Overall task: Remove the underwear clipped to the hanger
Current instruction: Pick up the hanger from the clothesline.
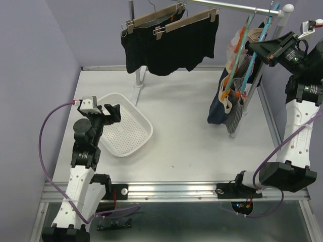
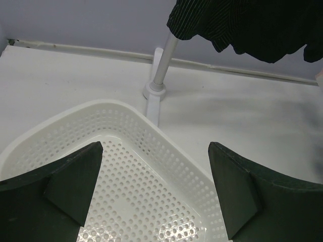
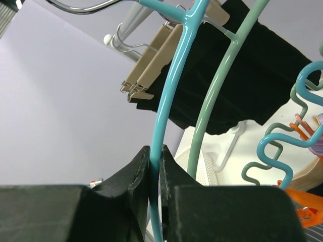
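Two black boxer shorts (image 1: 166, 45) hang clipped to tan hangers (image 1: 169, 17) on the rail at the back. At the right, a blue hanger (image 1: 255, 38) and a green hanger beside it carry smaller underwear: a navy piece (image 1: 218, 108), a grey striped piece (image 1: 236, 118) and a pale piece (image 1: 234, 45). My right gripper (image 1: 251, 48) is up at the rail, shut on the blue hanger's wire (image 3: 176, 75), which passes between its fingertips (image 3: 155, 154). The green hanger (image 3: 217, 91) runs just to the left. My left gripper (image 1: 115, 113) hangs open over the white basket (image 2: 166, 151), holding nothing (image 2: 156, 186).
The perforated white basket (image 1: 146, 126) sits at the left of the table. The rail's white pole and foot (image 2: 160, 75) stand behind it. Orange clips (image 3: 303, 212) hang from the wavy lower bars of the blue and green hangers. Purple walls close in at the left and back.
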You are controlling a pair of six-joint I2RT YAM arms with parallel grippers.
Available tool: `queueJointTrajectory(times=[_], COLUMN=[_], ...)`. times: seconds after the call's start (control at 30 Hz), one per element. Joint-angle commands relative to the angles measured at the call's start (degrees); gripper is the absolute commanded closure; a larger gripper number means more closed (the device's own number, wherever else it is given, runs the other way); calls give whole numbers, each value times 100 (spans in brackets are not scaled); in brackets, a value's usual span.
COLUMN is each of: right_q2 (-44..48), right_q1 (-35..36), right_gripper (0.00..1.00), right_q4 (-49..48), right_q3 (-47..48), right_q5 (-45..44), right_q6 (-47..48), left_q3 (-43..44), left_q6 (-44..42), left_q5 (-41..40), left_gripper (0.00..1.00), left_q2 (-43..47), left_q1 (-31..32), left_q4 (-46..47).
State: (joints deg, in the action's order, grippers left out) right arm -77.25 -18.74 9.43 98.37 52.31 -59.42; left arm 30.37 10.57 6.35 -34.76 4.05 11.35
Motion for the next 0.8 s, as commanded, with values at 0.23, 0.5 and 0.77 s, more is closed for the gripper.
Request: queueJointTrajectory(times=[0.23, 0.5, 0.77], right_q2=[606, 1028, 1625], right_q1=[-33, -33, -33], right_gripper=[99, 100, 99], right_q4=[-1365, -1409, -1418], right_q3=[-652, -1109, -1759], right_q5=[428, 613, 727], right_q6=[-35, -70, -149], left_q3=[118, 118, 118], left_q6=[7, 7, 15], left_q5=[130, 138, 174], left_gripper=[3, 3, 3], left_q2=[75, 110, 128], left_q1=[-1, -1, -1], left_q4=[306, 315, 324])
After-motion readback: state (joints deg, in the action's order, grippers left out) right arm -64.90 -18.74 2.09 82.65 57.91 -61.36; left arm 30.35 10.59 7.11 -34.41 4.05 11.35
